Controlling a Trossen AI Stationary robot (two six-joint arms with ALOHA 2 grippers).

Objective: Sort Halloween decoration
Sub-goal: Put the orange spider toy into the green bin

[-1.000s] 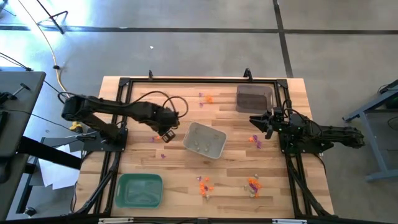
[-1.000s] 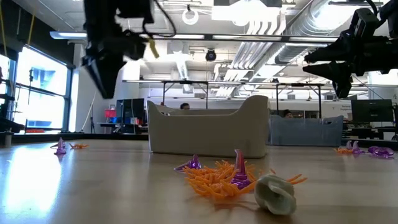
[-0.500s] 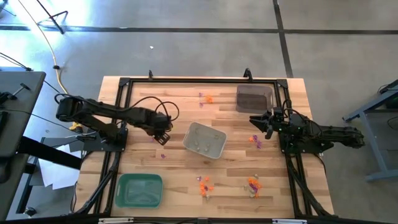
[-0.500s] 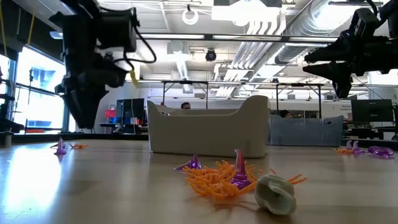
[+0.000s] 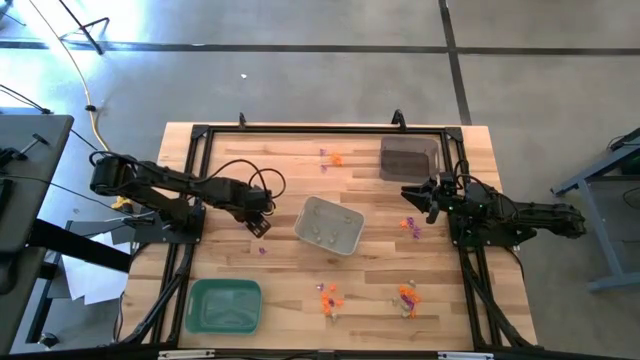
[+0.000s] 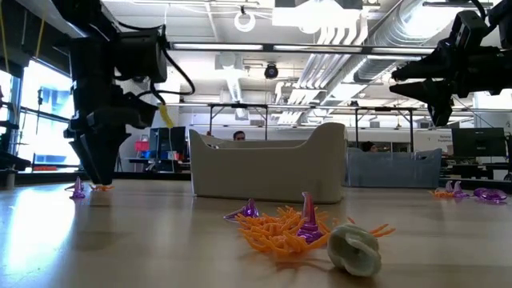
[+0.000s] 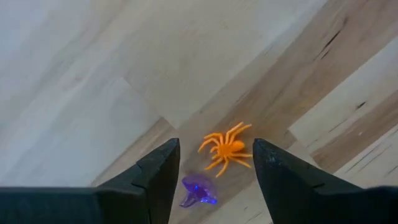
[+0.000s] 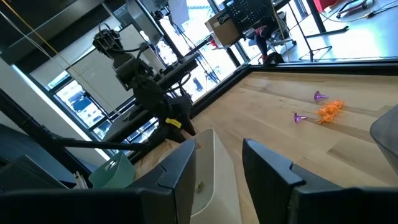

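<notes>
- Down toward the wood has come the left gripper [image 5: 262, 226], dropping over the last second from beside the grey tray [image 5: 329, 225] to just above the table [image 5: 290, 290], left of that tray.
- Its fingers [image 7: 155, 177] are about half open and hold nothing; between them on the boards lie an orange spider [image 7: 227, 147] and, just beside it, a small purple trinket [image 7: 198, 190].
- Nearest in the low view, a heap of orange spiders [image 6: 276, 228] lies at the table's front with a purple cone [image 6: 308, 220] standing in it and a pale whitish piece [image 6: 354, 248] touching its edge.
- From above, that front strip also shows a second orange cluster [image 5: 406, 296] farther right, and the green tray [image 5: 225, 305] at the front left corner.
- Mid-table, purple bits [image 5: 410, 226] lie right of the grey tray, just below the right gripper [image 5: 412, 195].
- That gripper hangs above the table with its fingers [image 8: 180, 168] parted and empty.
- Farthest back, an orange and purple pair [image 5: 332, 157] lies just left of the dark tray [image 5: 409, 158].
</notes>
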